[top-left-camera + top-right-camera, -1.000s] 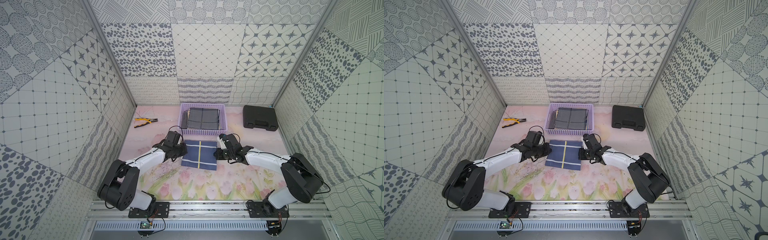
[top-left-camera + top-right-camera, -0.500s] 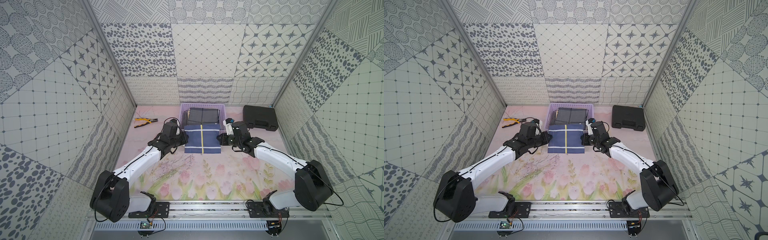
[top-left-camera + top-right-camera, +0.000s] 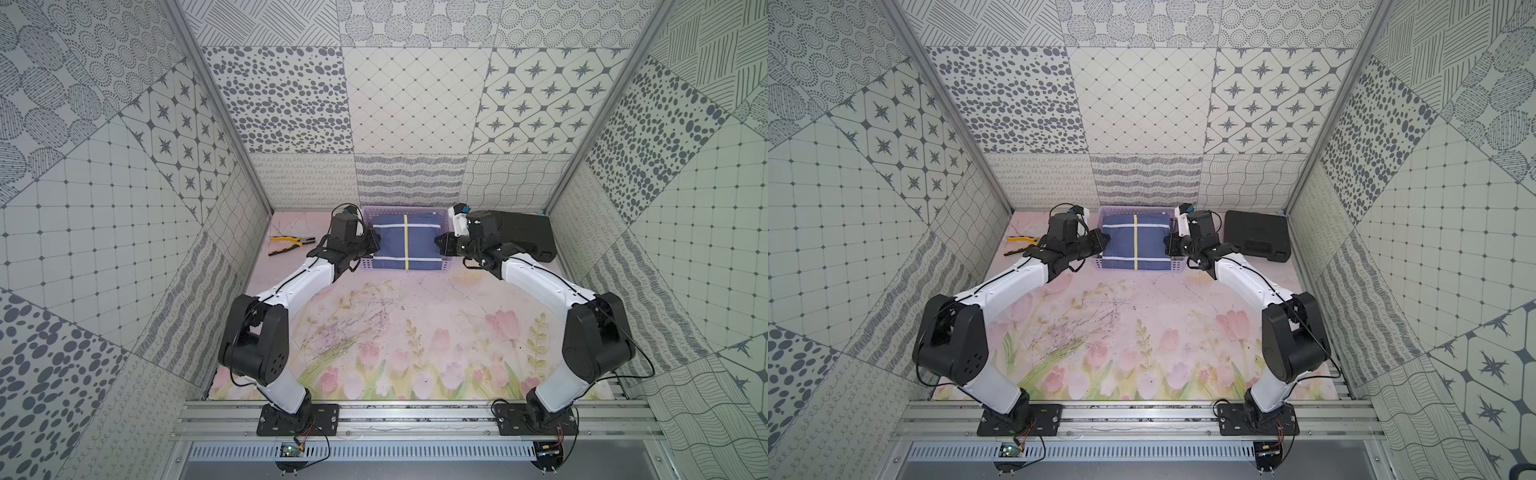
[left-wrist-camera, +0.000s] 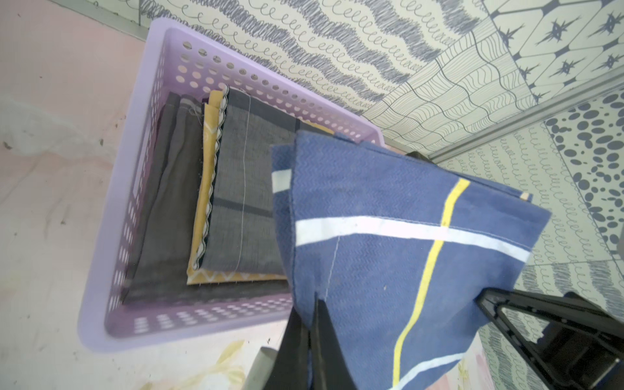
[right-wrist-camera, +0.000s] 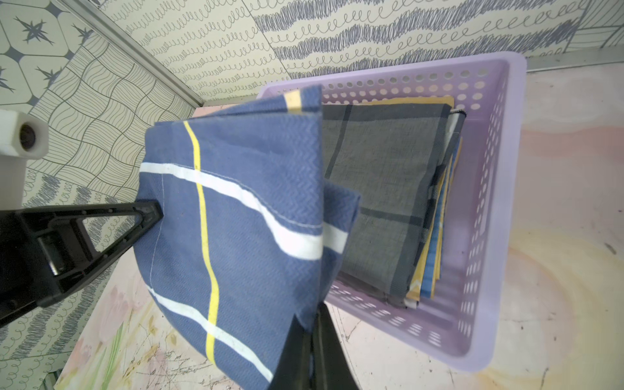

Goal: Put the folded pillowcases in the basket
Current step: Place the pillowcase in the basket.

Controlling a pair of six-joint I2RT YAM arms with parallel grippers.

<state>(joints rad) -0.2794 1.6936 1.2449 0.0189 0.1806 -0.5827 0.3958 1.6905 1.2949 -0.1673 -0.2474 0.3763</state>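
Standing here, I can find nothing to read: no word, number, brand or label shows clearly on anything in any view. The folded pillowcase (image 3: pixel 390 245) bears only white and yellow stripes, and the wall panels (image 3: pixel 415 104) carry drawn dots, stars, loops and grids, not writing. The black hard case (image 3: pixel 1258 237) sits too small in both top views to tell whether anything is moulded into its lid.
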